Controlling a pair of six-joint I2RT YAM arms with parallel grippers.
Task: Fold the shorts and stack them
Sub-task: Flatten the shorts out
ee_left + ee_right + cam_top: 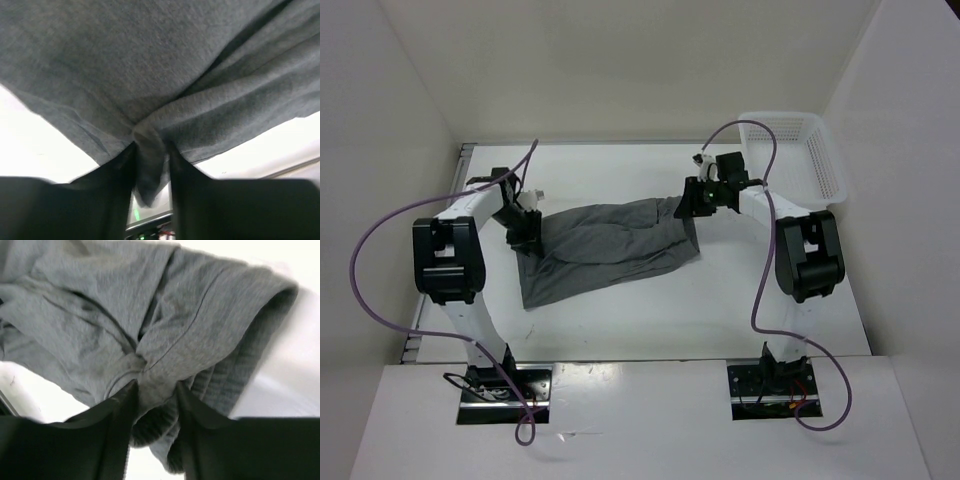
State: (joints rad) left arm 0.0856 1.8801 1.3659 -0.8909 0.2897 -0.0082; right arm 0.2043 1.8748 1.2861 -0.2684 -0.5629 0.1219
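Observation:
The grey shorts (610,248) are stretched across the middle of the white table, with the front edge hanging down toward the near left. My left gripper (529,231) is shut on their left edge; in the left wrist view a fold of grey fabric (150,160) is pinched between the black fingers (120,170). My right gripper (688,203) is shut on the right end, and the right wrist view shows the ribbed waistband (155,390) bunched between its fingers (122,405). No drawstring shows.
A white plastic mesh basket (825,165) stands at the back right corner, just right of the right arm. White walls close in the table on the left, back and right. Purple cables loop from both arms.

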